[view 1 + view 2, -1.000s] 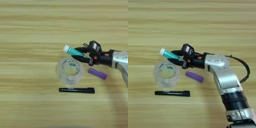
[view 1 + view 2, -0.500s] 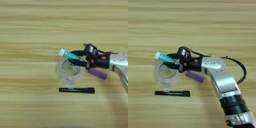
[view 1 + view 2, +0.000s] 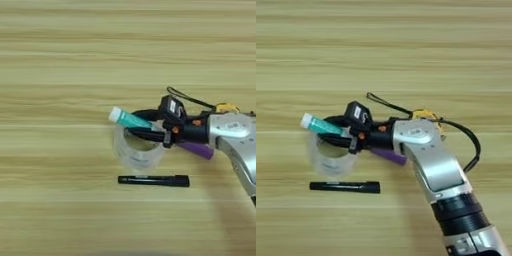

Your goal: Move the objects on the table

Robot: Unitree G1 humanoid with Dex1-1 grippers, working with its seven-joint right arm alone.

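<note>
One teal glue stick (image 3: 131, 120), white-capped, lies over the clear tape roll (image 3: 136, 150).

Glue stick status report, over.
Right hand shut on glue stick, carried above the tape roll. Purple cylinder and tape measure partly hidden by the arm. Marker lies apart.

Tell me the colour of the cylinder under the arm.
Purple cylinder; clearest in the left eye view, beside the tape roll.

Bright even light; soft shadows below things; mild blur, no glare.
</note>
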